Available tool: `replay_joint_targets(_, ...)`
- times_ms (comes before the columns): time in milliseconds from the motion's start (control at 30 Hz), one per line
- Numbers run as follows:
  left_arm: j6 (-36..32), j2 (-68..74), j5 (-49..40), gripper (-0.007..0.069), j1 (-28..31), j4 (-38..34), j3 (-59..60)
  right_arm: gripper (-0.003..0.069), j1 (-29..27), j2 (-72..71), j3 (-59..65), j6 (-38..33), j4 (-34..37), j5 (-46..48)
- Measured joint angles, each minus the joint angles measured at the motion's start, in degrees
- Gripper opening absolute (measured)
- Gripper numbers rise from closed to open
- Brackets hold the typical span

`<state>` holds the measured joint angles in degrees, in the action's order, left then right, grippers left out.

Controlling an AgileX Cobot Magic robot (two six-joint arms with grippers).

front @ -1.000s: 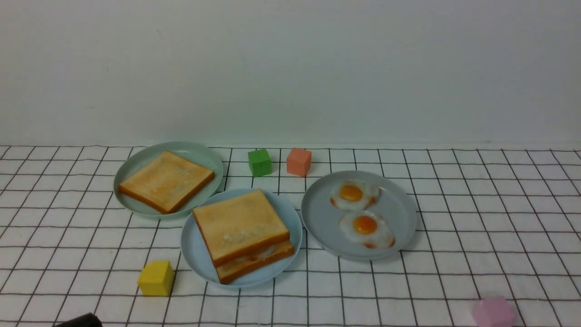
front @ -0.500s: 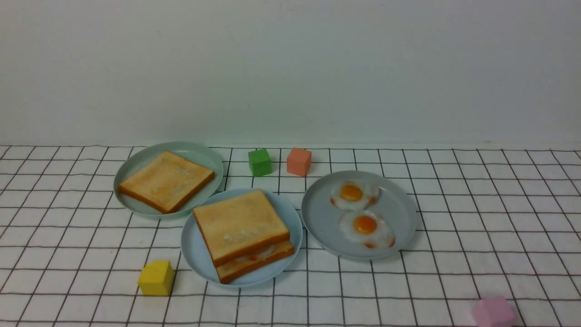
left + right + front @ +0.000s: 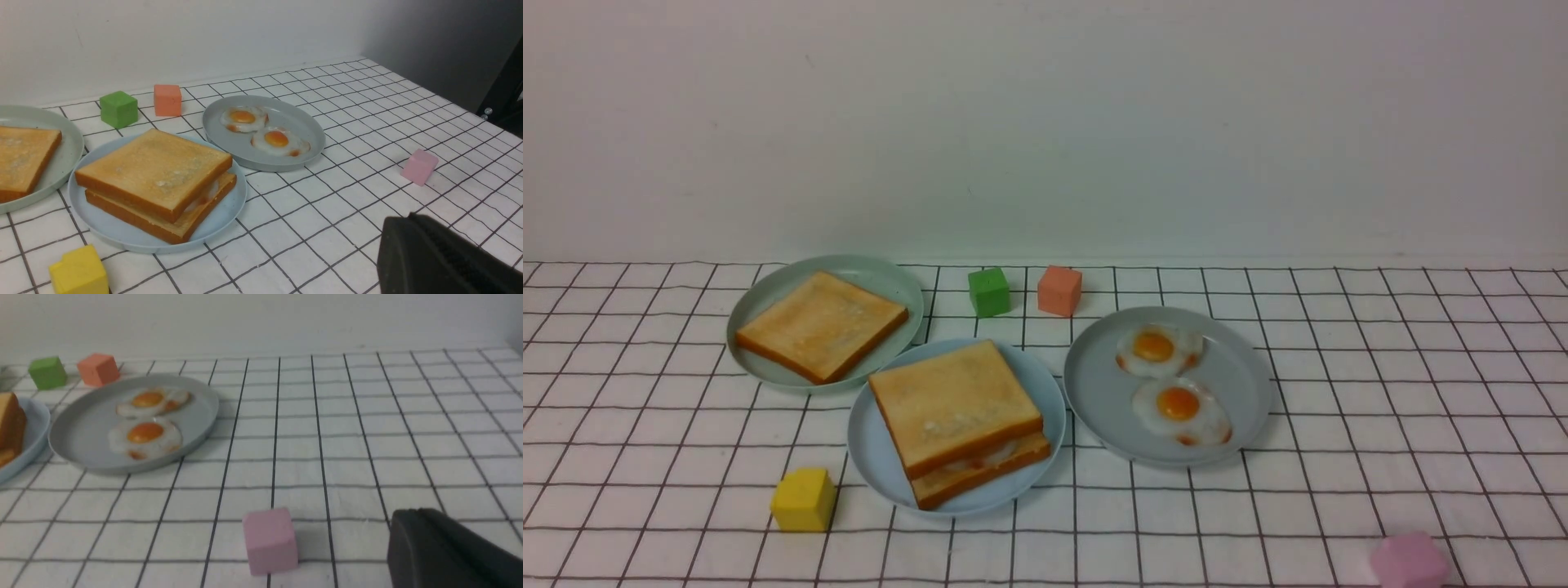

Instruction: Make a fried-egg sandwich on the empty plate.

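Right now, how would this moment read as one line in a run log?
sandwich: stacked on blue plate | spare toast: green plate | two eggs: grey plate | end effectors: both shut, empty, off the food

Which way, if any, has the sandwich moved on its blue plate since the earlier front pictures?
No. The sandwich sits where it did on the light blue plate, in the same place relative to the yellow cube.

Sandwich [image 3: 958, 422] on middle plate [image 3: 876, 457], egg plate [image 3: 1094, 392] to its right
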<state>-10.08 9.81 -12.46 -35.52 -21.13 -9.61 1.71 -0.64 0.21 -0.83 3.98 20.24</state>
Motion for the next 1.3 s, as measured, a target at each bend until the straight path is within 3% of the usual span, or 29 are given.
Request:
replay_joint_targets(1133, 0.11, 0.05, 0.92, 0.0001, 0.14, 0.53, 0.11, -0.0003, 0.0, 0.0, 0.85, -0.74, 1.55, 1.79)
replay_joint_targets(1200, 1.58, -0.41, 2.25, -0.0001, 1.34, 2.0, 0.11, -0.0003, 0.0, 0.0, 0.85, -0.79, 1.55, 1.79)
replay_joint_targets(1300, 6.87, -3.22, 4.58, -0.0013, 9.13, 7.75, 0.11, 0.0, 0.0, 0.0, 0.85, -0.79, 1.6, 1.83)
